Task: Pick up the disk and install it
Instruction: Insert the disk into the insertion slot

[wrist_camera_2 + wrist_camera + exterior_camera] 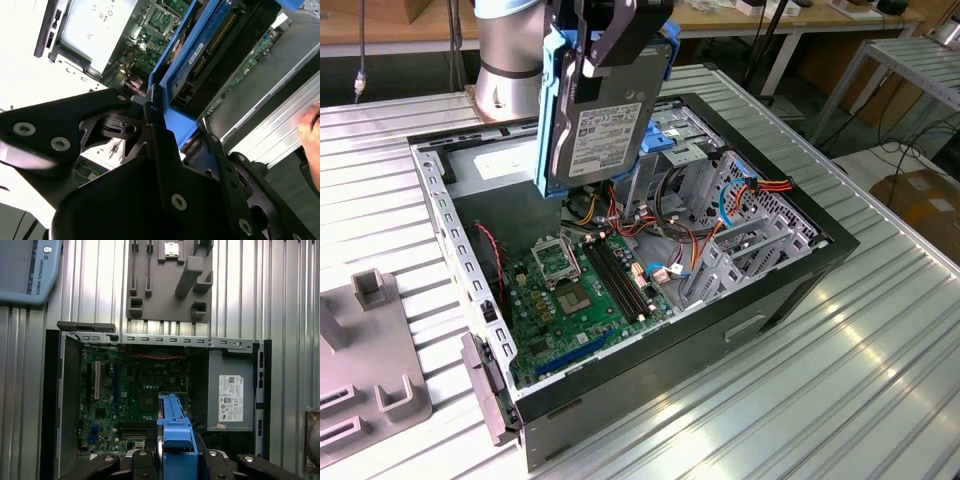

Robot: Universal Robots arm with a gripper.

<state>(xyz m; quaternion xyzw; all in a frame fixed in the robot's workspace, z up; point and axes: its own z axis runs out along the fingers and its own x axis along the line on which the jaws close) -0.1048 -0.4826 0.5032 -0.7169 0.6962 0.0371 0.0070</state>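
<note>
I'm holding the disk (603, 135) clamped upright in the end effector (598, 62), hanging above the case (760, 300), around its middle. Worrying it's snagging loose cables (772, 185) or slipping out if I'm lowering crooked.

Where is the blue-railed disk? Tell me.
In the exterior view, the blue-railed grey metal disk hangs upright in the gripper, above the open black computer case.
</note>
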